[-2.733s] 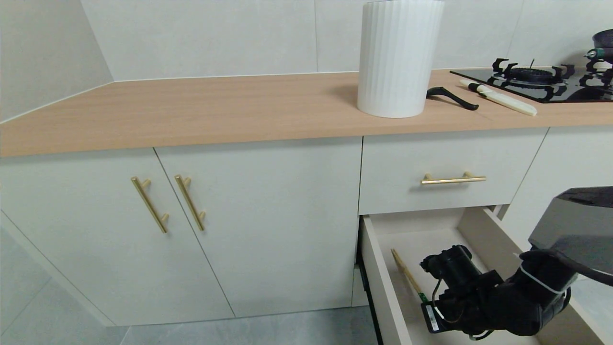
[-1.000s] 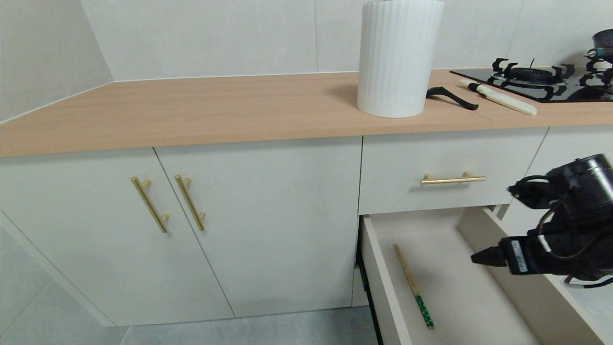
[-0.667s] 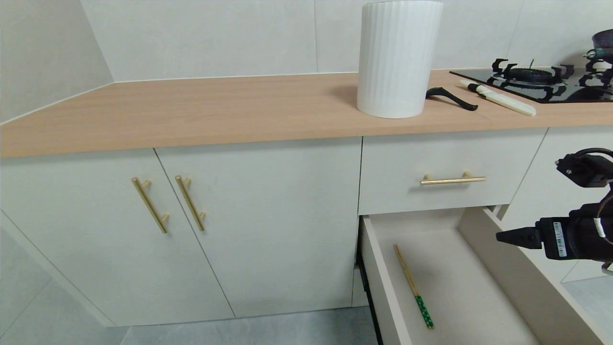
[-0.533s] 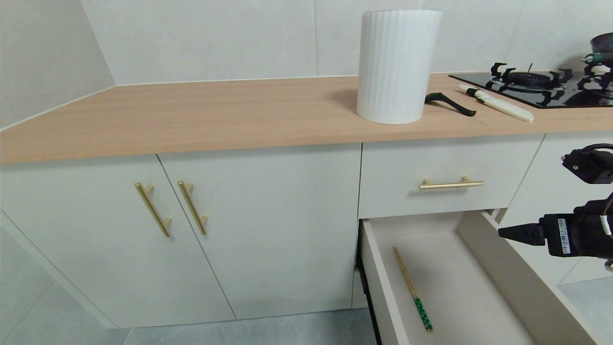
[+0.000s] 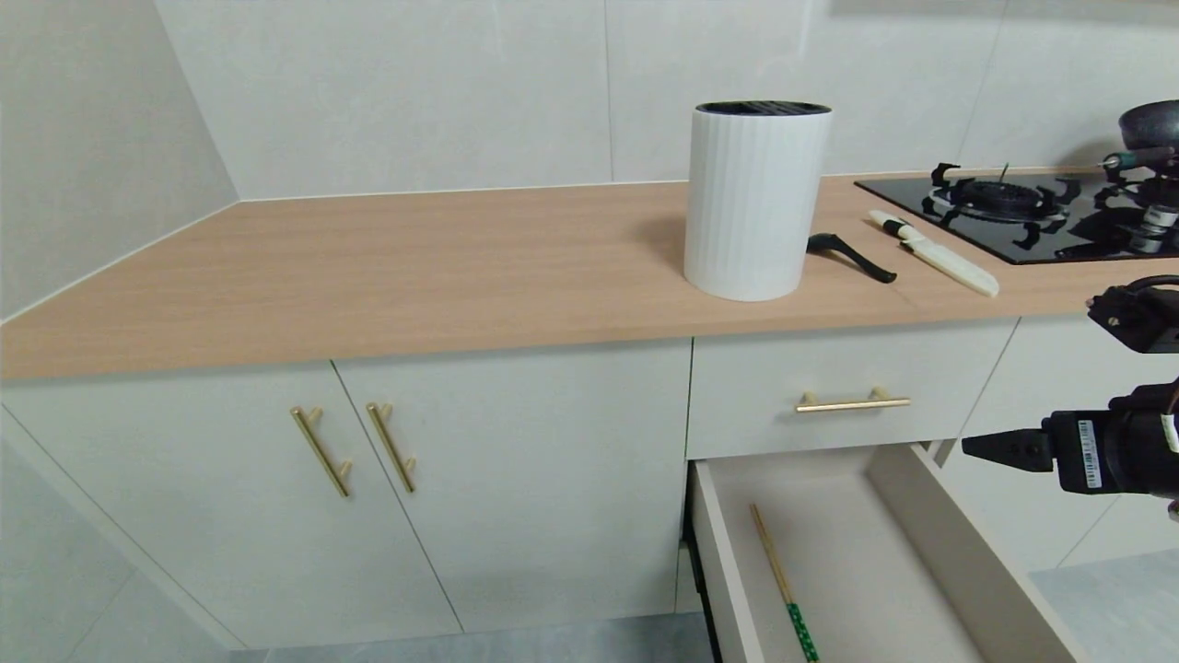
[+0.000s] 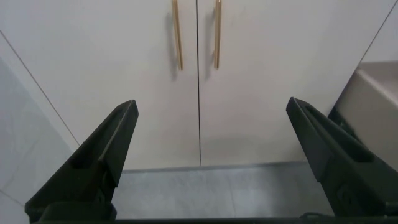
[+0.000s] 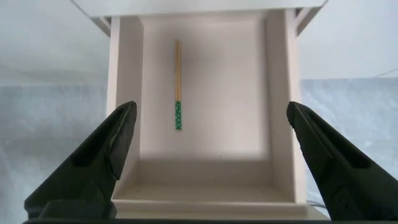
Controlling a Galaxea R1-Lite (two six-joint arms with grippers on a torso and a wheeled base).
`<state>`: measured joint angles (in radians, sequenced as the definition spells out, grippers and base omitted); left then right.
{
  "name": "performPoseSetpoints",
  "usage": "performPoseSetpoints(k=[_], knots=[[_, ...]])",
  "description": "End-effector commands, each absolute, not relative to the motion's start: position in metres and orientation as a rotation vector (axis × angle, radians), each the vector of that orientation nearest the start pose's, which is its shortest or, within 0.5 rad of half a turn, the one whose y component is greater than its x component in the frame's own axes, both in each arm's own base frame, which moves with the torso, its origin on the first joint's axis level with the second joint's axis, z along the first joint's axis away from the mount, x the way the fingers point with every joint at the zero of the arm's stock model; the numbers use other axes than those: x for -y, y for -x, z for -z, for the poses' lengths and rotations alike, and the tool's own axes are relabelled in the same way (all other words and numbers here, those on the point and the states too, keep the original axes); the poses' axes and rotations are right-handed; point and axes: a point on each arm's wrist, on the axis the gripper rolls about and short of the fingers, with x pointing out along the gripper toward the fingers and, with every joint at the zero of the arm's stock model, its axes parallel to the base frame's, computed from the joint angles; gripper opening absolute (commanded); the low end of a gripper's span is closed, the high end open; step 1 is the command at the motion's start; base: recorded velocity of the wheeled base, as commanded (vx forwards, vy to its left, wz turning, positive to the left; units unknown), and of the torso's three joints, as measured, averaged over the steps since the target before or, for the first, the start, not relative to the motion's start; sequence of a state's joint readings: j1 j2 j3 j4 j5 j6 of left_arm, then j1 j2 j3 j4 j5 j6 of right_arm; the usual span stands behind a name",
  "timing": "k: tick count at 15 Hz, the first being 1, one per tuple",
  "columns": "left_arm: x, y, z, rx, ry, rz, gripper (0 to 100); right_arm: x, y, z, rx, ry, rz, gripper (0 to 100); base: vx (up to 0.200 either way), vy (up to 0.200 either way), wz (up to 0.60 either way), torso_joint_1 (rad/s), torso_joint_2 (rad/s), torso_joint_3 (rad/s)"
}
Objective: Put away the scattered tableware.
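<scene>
Bamboo chopsticks [image 5: 778,580] lie in the open drawer [image 5: 930,543], done; knife [image 5: 935,265] and black-handled tool [image 5: 849,255] sit on the counter [image 5: 414,258] by the white holder [image 5: 753,203], seemingly yet to stow; right gripper [image 7: 210,112] over the drawer and left gripper [image 6: 211,109] both splayed, empty.
</scene>
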<state>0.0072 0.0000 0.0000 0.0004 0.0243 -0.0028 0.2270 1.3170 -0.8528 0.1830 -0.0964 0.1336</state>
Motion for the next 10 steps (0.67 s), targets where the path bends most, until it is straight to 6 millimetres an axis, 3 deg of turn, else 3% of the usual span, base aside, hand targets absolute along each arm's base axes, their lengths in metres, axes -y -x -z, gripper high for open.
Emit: performPoseSetpoints(k=[1, 10], knots=[[-0.0004, 0.0228, -0.0755, 0.000, 0.003, -0.032, 100, -0.0425, -0.1923, -0.2176, -0.648, -0.024, -0.084, 100, 0.000, 0.000, 0.00, 0.163, -0.47, -0.300], [-0.0004, 0.0228, -0.0755, 0.000, 0.003, -0.032, 100, -0.0429, -0.1940, -0.2147, -0.651, -0.024, -0.085, 100, 0.000, 0.000, 0.00, 0.194, -0.49, -0.291]])
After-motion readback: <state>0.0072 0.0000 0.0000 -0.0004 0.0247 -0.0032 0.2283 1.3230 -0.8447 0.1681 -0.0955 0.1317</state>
